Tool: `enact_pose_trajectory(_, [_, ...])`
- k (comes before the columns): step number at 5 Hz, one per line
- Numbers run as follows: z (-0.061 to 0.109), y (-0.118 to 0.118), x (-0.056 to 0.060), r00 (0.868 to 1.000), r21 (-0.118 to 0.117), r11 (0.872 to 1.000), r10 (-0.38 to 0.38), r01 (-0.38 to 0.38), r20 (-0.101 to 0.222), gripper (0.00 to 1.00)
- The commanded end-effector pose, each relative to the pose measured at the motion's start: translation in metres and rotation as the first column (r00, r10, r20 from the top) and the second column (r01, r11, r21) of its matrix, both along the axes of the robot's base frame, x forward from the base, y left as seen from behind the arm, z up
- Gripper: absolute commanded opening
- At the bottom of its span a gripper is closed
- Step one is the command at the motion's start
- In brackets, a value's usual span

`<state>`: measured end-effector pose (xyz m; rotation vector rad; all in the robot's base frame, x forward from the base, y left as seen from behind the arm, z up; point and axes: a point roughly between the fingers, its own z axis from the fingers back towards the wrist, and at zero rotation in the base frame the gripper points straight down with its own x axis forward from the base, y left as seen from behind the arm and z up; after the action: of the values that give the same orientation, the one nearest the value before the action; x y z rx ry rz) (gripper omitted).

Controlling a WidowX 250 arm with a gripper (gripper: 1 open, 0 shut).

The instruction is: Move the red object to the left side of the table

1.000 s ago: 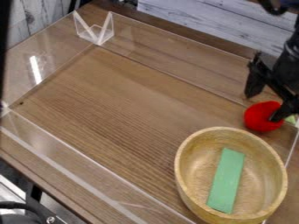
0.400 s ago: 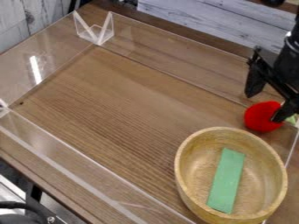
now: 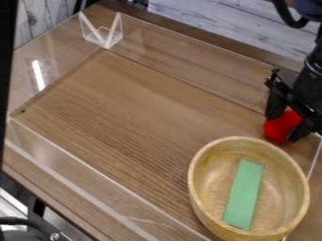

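Here, a brown wood-grain tabletop (image 3: 126,113) fills the view, fenced by low clear acrylic walls (image 3: 75,184). At the far right edge a black robot gripper (image 3: 292,115) points straight down, its jaws standing on either side of the red object (image 3: 287,125), a small bright-red toy fruit. Only part of the fruit shows; the black jaws cover the rest. The jaws look partly closed around it, but whether they have clamped on it or merely bracket it cannot be told from this angle. The fruit sits on the tabletop at the right side, close to the acrylic wall and just beyond the rim of a round light-wood bowl (image 3: 208,179). A flat green strip (image 3: 244,194) lies inside the bowl.

Judging the risks: the fruit is round and small, so an off-centre squeeze could make it pop out sideways and roll, perhaps against the wall or the bowl. A weak hold could let it drop on the long carry across to the left side, where the open wood would let it roll on. The bowl's rim stands very near, so a low sweep leftward might clip the bowl and shove it. The nearby acrylic wall also leaves little room for the jaws to adjust on the right.
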<state>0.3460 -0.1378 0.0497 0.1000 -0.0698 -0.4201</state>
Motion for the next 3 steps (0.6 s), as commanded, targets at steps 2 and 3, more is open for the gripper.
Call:
enact_pose_trajectory(2, [0.092,0.016,0.005,0.979,-0.035,0.999,0.011,-0.004,0.205,0.0])
enact_pose_trajectory(3, [0.11,0.029,0.007,0.972,-0.038,0.999,0.001,0.008,0.236,0.0])
